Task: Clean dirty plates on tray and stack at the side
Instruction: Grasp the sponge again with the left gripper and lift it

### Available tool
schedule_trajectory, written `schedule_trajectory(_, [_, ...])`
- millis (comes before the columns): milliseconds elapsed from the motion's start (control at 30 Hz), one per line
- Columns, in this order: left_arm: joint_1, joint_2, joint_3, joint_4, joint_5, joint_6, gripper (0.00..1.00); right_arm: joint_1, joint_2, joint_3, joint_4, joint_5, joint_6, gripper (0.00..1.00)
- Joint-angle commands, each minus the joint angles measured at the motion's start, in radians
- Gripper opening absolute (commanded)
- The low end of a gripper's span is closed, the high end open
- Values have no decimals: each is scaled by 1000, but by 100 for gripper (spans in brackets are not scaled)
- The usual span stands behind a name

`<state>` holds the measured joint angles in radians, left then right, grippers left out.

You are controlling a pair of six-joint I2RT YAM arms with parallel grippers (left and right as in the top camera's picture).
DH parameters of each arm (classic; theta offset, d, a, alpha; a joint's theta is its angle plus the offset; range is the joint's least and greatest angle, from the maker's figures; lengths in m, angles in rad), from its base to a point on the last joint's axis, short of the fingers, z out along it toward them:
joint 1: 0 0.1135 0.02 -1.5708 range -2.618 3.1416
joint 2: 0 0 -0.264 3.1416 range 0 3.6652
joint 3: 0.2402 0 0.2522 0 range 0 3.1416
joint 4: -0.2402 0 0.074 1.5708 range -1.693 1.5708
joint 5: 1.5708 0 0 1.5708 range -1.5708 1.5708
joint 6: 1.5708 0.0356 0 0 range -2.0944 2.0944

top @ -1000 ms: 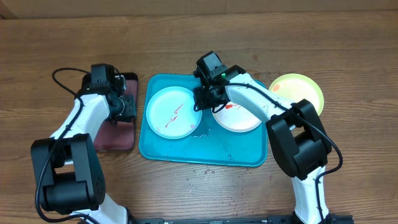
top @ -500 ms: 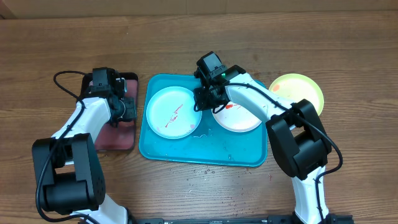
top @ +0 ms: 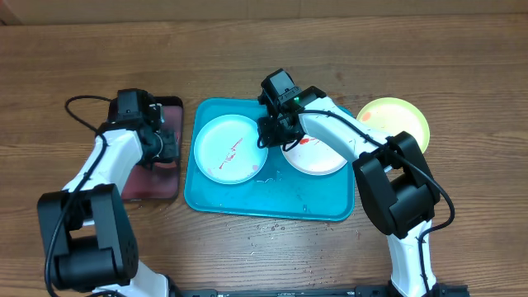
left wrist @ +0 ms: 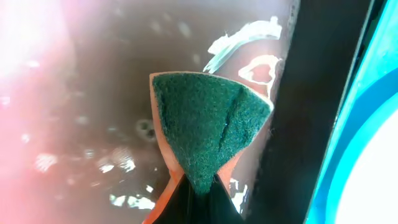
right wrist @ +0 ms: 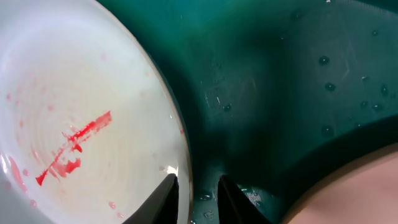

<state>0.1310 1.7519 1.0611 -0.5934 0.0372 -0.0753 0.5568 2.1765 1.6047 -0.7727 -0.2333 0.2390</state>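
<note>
Right wrist view: the right pincer (right wrist: 198, 186) stands narrowly parted at the rim of the white plate (right wrist: 81, 124), inside the teal tray (right wrist: 280, 93). Left of the teal tray, the left pincer (left wrist: 194, 200) pinches a green sponge (left wrist: 205, 124).

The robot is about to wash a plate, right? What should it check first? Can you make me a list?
1. Sponge held: ok. The left fingers pinch the sponge.
2. Sponge over a dirty plate: not ok. It hangs over the small dark tray.
3. Dirty plates on the blue tray: ok. The light blue plate and the white plate both show red smears.
4. Plate held steady: not ok. The right fingers stand apart at the white plate's rim.
5. Stacking spot: ok. The green plate lies on the table beside the blue tray.
</note>
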Motion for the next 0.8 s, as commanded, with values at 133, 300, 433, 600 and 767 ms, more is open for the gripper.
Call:
schedule_trajectory(133, [106,-162,25,3,197,-22,5,0,10,8,1,-31,32,12])
schedule_trajectory(300, [192,-208,25,11,349,43,4,0,10,5,16,-31,50,7])
schedule_trajectory(433, [279,-212,23,15,604,150,4,2,10,5,28,-31,50,7])
schedule_trajectory(600, [370,-212,22,-11,824,247,4,5,10,5,31,-31,50,6])
schedule_trajectory(767, [438,-211,22,-54,976,368,4,5,10,5,31,-31,50,6])
